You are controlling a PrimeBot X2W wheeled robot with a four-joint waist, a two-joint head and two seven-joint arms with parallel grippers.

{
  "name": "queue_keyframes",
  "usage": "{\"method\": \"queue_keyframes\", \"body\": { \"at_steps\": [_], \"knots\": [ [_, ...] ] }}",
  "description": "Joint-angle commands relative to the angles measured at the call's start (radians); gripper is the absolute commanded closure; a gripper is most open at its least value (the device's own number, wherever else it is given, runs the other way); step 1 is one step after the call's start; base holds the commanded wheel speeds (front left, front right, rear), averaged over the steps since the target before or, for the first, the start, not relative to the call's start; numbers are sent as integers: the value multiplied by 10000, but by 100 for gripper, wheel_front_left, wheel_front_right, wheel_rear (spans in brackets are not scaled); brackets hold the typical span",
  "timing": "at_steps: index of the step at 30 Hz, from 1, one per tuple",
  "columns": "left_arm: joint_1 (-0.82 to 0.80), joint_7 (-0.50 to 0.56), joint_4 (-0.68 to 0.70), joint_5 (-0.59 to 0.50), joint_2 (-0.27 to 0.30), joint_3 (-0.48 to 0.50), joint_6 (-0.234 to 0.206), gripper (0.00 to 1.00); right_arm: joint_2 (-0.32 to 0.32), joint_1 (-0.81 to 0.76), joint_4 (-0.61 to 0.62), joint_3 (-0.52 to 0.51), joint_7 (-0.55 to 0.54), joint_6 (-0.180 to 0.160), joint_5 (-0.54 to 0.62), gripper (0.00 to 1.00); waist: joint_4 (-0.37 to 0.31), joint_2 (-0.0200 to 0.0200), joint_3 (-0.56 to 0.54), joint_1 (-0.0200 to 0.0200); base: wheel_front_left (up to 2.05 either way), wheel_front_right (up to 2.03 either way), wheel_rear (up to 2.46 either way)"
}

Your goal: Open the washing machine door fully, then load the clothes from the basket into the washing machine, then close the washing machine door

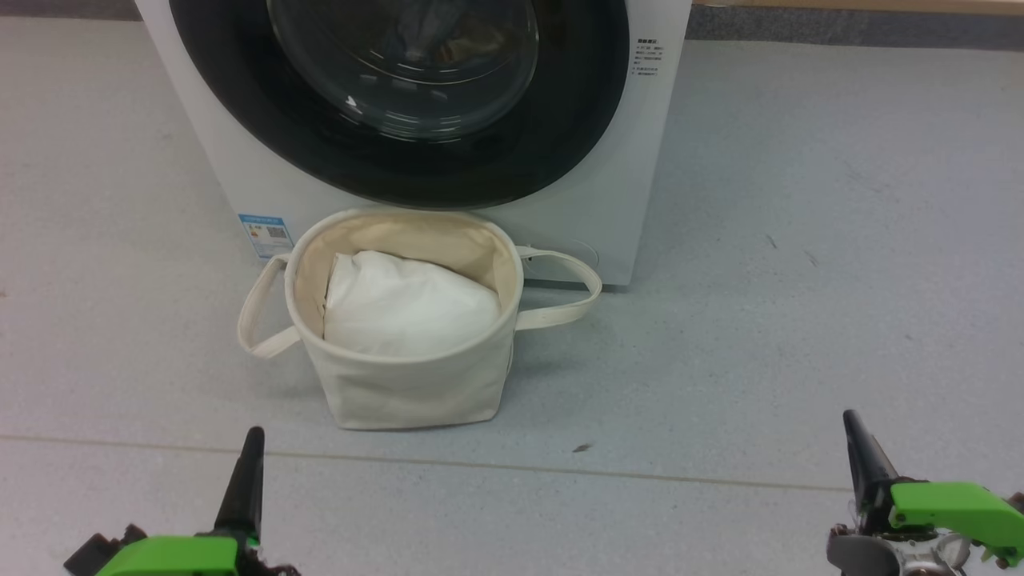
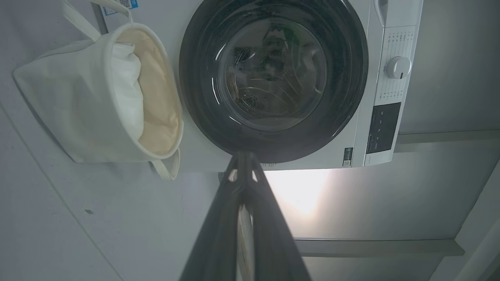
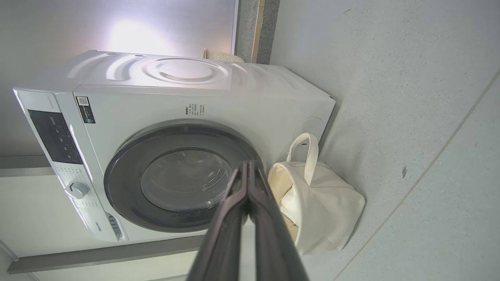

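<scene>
Left gripper (image 1: 253,440), right gripper (image 1: 850,422): low in foreground, well apart, fingers pressed together, empty, pointing ahead.
Basket (image 1: 400,392): on floor just before washing machine (image 1: 640,200), holding white bundle (image 1: 408,308).
Washing machine door (image 1: 560,136): shut, top cropped; contents behind it indistinct.

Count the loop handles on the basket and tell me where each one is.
2. One handle loops out from the basket's left side, the other handle from its right side, by the washing machine's front.
</scene>
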State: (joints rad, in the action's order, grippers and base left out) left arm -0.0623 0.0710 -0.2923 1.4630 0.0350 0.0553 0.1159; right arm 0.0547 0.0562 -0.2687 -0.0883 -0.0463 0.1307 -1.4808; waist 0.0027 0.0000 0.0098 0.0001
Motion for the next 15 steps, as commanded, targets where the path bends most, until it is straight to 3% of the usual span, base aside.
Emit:
{"method": "queue_keyframes", "body": {
  "at_steps": [1, 10, 15],
  "knots": [
    [-440, 104, 400, 267, 138, 388, 96, 100, 167, 441, 287, 130, -113, 0, -275, 100, -2, 0, -6, 0, 0, 0, 0],
    [-457, 399, 464, 1379, 151, 569, 144, 100, 162, 488, 258, 36, -418, 0, -1432, 100, -25, 0, -63, 0, 0, 0, 0],
    [-458, 420, 469, 1459, 152, 582, 148, 100, 150, 492, 255, 15, -453, 0, -1502, 100, -27, 0, -67, 0, 0, 0, 0]
  ]
}}
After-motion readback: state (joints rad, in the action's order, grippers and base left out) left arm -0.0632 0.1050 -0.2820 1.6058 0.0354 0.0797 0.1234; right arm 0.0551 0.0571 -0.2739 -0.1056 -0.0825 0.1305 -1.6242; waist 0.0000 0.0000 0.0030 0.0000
